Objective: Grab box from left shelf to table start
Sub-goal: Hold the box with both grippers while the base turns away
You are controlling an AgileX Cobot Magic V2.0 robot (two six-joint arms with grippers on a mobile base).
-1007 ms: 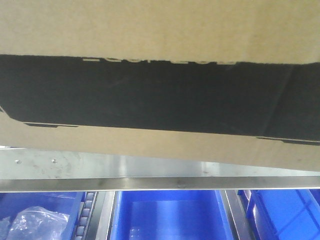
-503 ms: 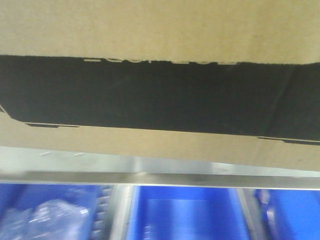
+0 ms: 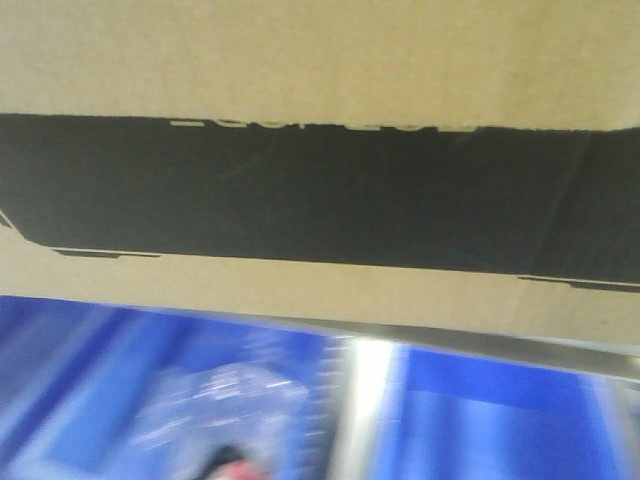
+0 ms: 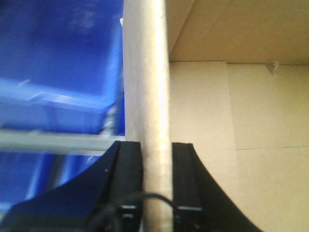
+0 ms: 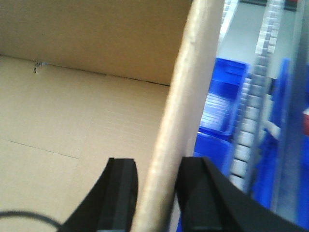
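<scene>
The box [image 3: 320, 60], brown cardboard with a wide black panel, fills the upper two thirds of the front view. My left gripper [image 4: 157, 159] is shut on the box's left wall [image 4: 145, 72], seen edge-on, one black finger [image 4: 129, 169] outside and one inside. My right gripper [image 5: 158, 183] is shut on the right wall [image 5: 193, 77] in the same way. The box's open inside [image 5: 72, 121] shows in both wrist views. Only a thin blurred strip of the left shelf's metal rail [image 3: 500, 348] shows under the box. The table is out of view.
Blurred blue plastic bins [image 3: 500, 420] lie below the box, one holding a clear plastic bag [image 3: 220, 390]. More blue bins [image 4: 58, 72] and a grey metal bar [image 4: 48, 141] are left of the box; bins [image 5: 222, 96] and a roller track [image 5: 256, 96] are to its right.
The box keeps its place in the front view while the shelf rail and bins behind it slide up and to the right, blurring. The rail has nearly vanished behind the box's lower edge.
</scene>
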